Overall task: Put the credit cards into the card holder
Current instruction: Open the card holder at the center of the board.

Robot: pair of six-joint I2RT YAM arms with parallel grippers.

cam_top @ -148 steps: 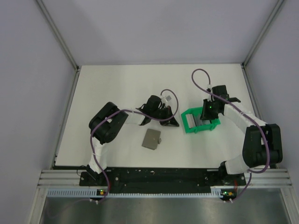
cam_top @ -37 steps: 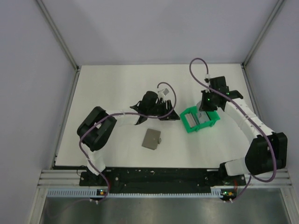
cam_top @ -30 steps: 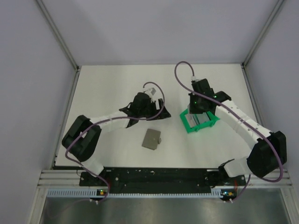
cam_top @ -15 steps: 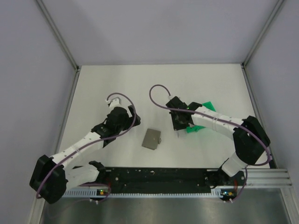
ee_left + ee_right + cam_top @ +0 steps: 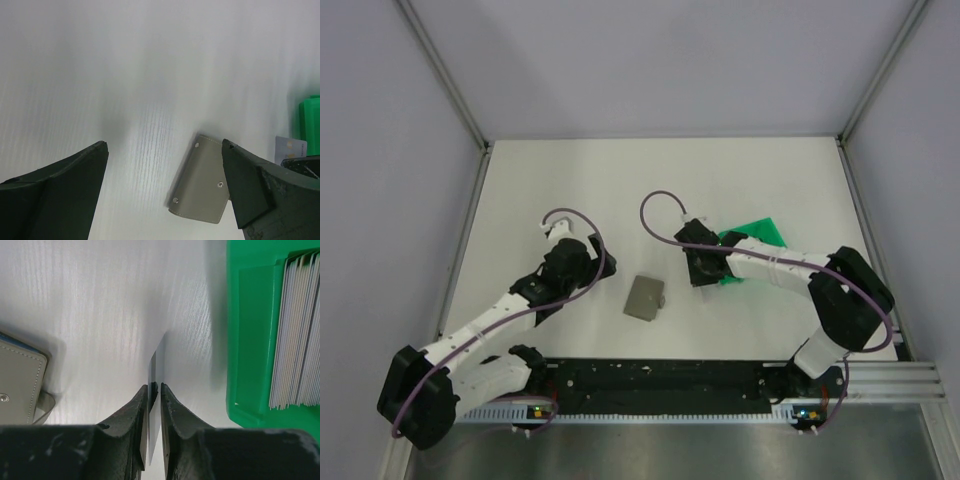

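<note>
The card holder, a flat grey-beige sleeve with snaps, lies on the white table; it also shows in the left wrist view and at the left edge of the right wrist view. My right gripper is between the holder and the green tray, its jaws shut on one credit card held edge-on just above the table. More credit cards stand stacked in the tray. My left gripper hangs open left of the holder, holding nothing.
The bright green tray sits right of my right gripper, its wall close beside the held card. The held card's end peeks in at the right edge of the left wrist view. Grey walls enclose the table.
My right arm left the green tray and swung left toward the card holder with a card. My left arm pulled back left and slightly up, its jaws opening wide.
</note>
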